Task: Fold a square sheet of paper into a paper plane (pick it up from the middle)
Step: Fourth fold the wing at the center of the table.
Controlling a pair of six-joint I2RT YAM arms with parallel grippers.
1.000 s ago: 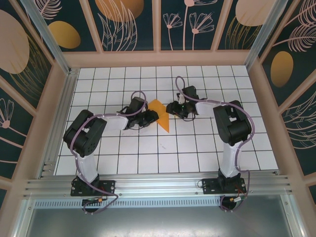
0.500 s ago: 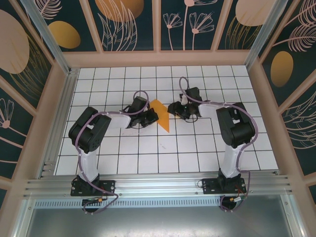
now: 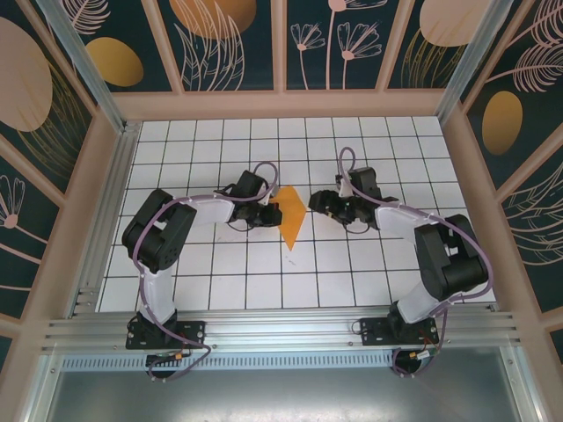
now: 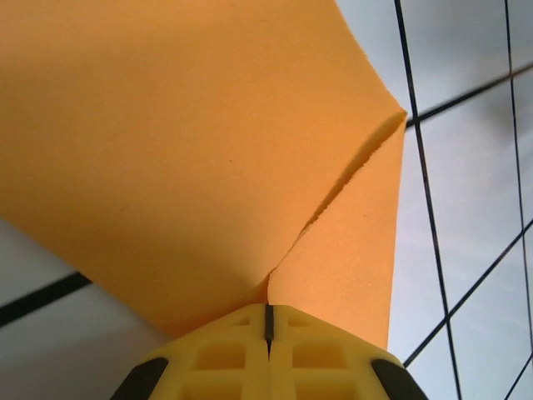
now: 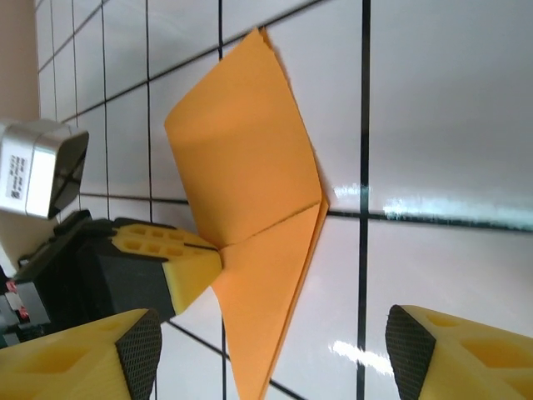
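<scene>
1. Left gripper [image 3: 269, 211]: fingers pressed together, pinching the paper plane [image 3: 292, 215] at its left edge.
2. The paper plane sits between both grippers, its long axis running far-to-near with the point toward the arm bases.
3. Right gripper [image 3: 318, 202]: jaws apart, just right of it.

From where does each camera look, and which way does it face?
Top external: above and behind the arm bases, facing down on the tiled table; both arms, with left end effector and right end effector either side of the orange paper.
Left wrist: on that wrist, facing along its shut fingers, close on the paper they pinch.
Right wrist: on that wrist, facing the paper across the table, between its open fingers.
Shared: top and right wrist views both show the left end effector pinching the paper.
</scene>
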